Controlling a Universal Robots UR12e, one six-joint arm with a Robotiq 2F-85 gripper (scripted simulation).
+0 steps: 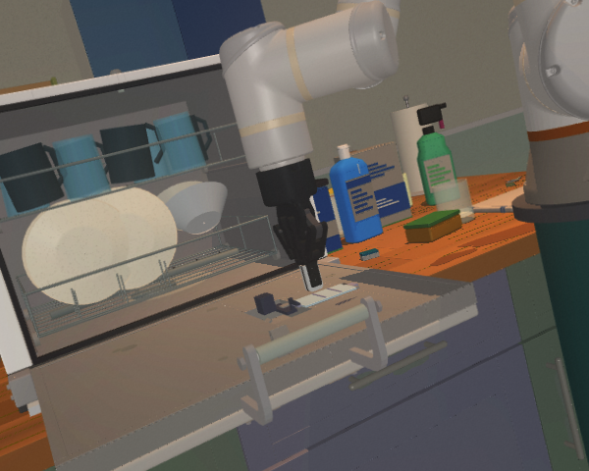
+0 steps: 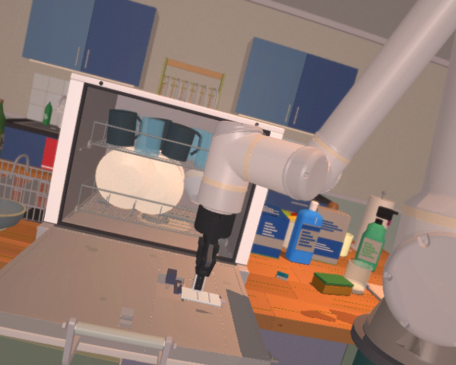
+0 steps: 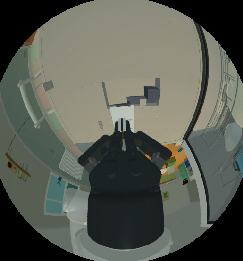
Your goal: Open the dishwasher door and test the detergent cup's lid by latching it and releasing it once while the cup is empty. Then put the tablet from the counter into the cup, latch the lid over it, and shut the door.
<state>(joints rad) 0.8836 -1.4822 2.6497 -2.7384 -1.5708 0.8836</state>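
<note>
On the lowered dishwasher door (image 1: 193, 350), the detergent cup's white lid (image 1: 325, 295) lies flat on the inner panel, with the dark latch block (image 1: 265, 303) just left of it. My gripper (image 1: 311, 282) points straight down onto the lid's left end; it is closed and holds nothing. From the wrist camera my fingertips (image 3: 122, 126) sit over the white lid (image 3: 122, 115), with the latch block (image 3: 151, 94) beyond. The small teal tablet (image 1: 368, 254) lies on the orange counter to the right of the door, in front of the blue bottle (image 1: 356, 195).
The open dishwasher cabinet (image 1: 117, 203) holds racks with plates, mugs and a bowl behind the door. The door handle (image 1: 310, 334) juts from the near edge. A sponge (image 1: 433, 225), green pump bottle (image 1: 435, 162), glass and boxes crowd the counter, and my arm's base (image 1: 564, 203) stands at right.
</note>
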